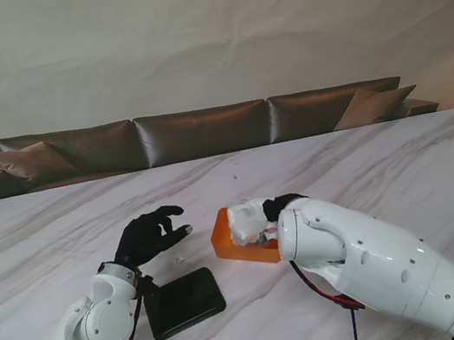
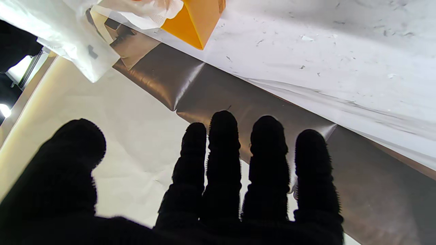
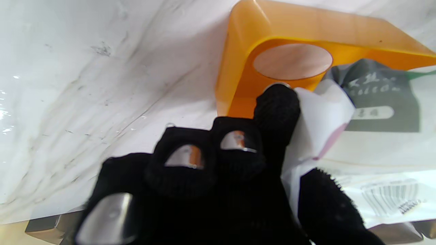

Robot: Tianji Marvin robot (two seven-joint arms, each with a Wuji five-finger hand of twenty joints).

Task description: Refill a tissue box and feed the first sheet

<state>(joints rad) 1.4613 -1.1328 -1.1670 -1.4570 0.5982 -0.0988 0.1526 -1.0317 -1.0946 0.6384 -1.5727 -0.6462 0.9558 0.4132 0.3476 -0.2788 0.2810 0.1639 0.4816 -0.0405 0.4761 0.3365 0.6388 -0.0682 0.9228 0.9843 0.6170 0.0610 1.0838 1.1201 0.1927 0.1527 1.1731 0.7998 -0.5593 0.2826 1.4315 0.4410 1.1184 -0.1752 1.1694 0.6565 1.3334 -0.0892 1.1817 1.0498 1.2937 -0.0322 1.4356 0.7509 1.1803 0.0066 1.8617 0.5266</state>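
The left hand (image 1: 152, 236) hangs above the table (image 1: 61, 226) with its black-gloved fingers (image 2: 223, 149) spread and nothing in it. The right hand (image 1: 276, 206) reaches in from the white forearm, forefinger and thumb pinching a white tissue pack (image 3: 374, 136).

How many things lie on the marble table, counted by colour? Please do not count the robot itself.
Orange: 1, the tissue box
White: 1, the tissue pack held at the box by the right hand
Black: 1, the flat lid, nearer to me than the open left hand
Total: 3
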